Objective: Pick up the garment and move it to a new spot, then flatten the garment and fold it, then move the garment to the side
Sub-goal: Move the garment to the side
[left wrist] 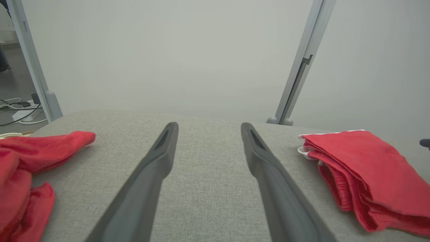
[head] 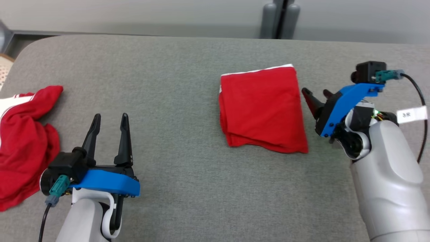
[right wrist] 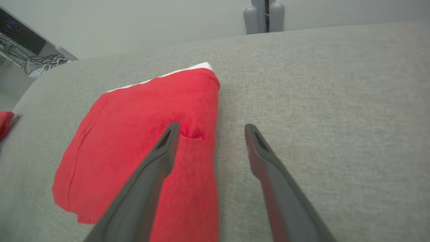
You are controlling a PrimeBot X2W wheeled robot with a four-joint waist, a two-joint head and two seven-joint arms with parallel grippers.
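A: Where is the garment?
B: The folded garment [head: 262,111], red, lies flat on the gray table [head: 184,67]. It is a neat rectangle with a white strip along its far edge, and its layers show stacked at the near edge.
A: And the right tool?
B: The right tool [head: 315,95] is just beside the folded garment's right edge, its fingers spread apart with nothing between them. In the right wrist view one finger lies over the garment's right border, and the other over bare table just beside it. The cloth has a small pucker by that first fingertip. I cannot tell whether the finger presses the cloth.
A: The left tool?
B: The left tool [head: 111,116] is well to the left of the folded garment and nearer the robot. Its fingers are apart and empty, and they point away over bare table.
A: Anything else?
B: A crumpled garment [head: 23,148], red with white trim, lies farther left of the folded garment, beyond the left tool, at the table's edge. A gray post [head: 278,20] stands behind the table, past the folded garment's far edge.
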